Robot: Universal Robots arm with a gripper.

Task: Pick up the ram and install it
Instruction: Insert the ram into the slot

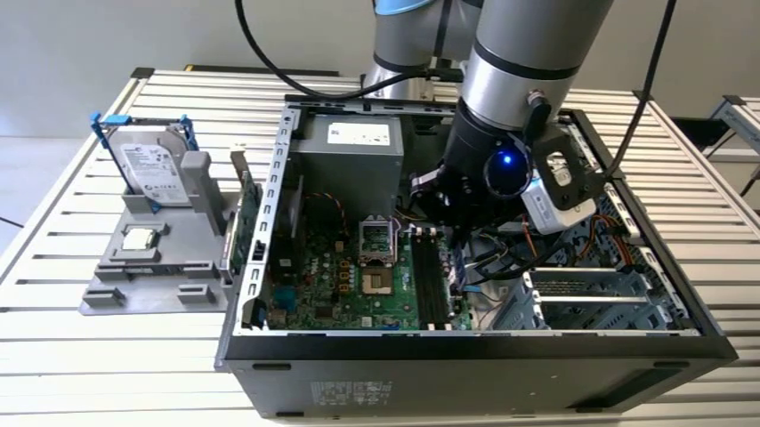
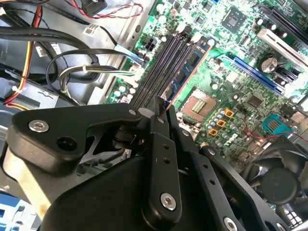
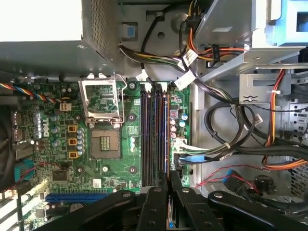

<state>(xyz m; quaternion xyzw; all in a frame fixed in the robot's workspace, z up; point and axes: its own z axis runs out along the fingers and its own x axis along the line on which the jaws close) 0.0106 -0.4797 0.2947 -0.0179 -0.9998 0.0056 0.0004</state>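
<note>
Exterior view: gripper inside open computer case, over motherboard.

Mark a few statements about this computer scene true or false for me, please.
1. The gripper is inside the open case, over the motherboard. True.
2. The hard drive lies flat inside the case. False: it stands upright in the grey holder outside the case, on the exterior view's left.
3. The gripper is shut on the ram, which is lined up along the black slots. True.
4. The socket lid is shut. False: it is flipped up, leaving the socket uncovered.
</note>
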